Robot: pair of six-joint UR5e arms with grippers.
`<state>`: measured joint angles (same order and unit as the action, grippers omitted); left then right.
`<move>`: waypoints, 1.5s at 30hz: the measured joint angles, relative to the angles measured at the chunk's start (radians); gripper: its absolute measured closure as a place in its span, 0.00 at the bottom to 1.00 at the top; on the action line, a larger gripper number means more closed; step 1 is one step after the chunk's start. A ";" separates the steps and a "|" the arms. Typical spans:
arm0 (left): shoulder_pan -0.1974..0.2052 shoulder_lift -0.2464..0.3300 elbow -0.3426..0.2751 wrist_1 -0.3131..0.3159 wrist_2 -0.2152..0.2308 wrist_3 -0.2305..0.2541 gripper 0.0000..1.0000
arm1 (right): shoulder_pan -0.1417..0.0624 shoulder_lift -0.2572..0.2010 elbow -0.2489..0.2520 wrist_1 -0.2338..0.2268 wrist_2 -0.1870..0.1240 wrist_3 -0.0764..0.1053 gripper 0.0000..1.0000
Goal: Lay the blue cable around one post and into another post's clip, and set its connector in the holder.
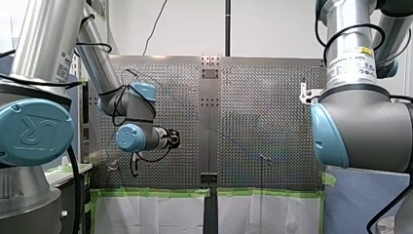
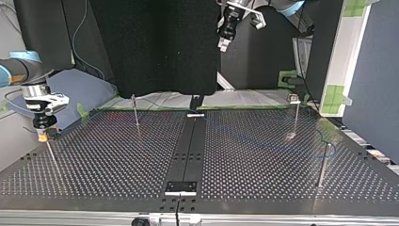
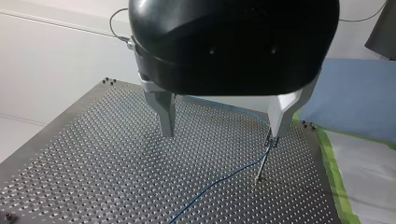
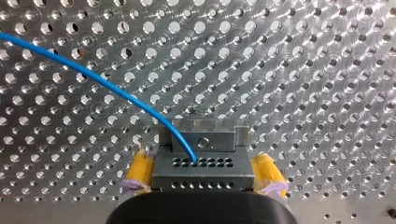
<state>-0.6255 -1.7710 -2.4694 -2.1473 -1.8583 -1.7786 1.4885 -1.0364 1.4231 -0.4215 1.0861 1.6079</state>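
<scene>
The thin blue cable (image 4: 93,77) ends in a grey connector block (image 4: 203,170). The block sits against the holder (image 4: 203,140) on a thin post (image 2: 51,153). My right gripper (image 4: 201,156) is closed on the block, its yellow pads (image 4: 140,168) pressing the block's two sides. At the top view's left this gripper (image 2: 42,135) hangs over that post. My left gripper (image 3: 221,136) is open with nothing between its metal fingers, high above the table (image 2: 223,45). Beside one finger the cable (image 3: 219,182) passes through the clip of a slim post (image 3: 270,142).
More posts rise from the perforated table: one at the back (image 2: 135,115), one with a clip (image 2: 294,110) and a plain one (image 2: 322,165) at the top view's right. A black strip (image 2: 186,150) runs down the middle. Green tape (image 1: 146,192) edges the table.
</scene>
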 joint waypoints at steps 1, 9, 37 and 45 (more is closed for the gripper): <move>0.000 0.000 0.000 0.000 0.000 0.000 0.00 | 0.000 0.000 0.000 0.000 0.000 0.000 0.08; 0.000 0.000 0.000 -0.001 0.000 0.001 0.00 | 0.003 0.000 0.000 0.000 0.000 0.000 0.00; 0.000 0.000 0.000 0.000 0.000 0.001 0.00 | 0.008 0.000 0.000 -0.002 0.000 0.002 0.00; 0.000 0.000 0.000 -0.001 0.000 0.001 0.00 | 0.008 0.000 0.000 0.004 0.012 0.000 0.00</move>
<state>-0.6252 -1.7715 -2.4694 -2.1483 -1.8583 -1.7778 1.4965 -1.0364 1.4230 -0.4177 1.0985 1.6079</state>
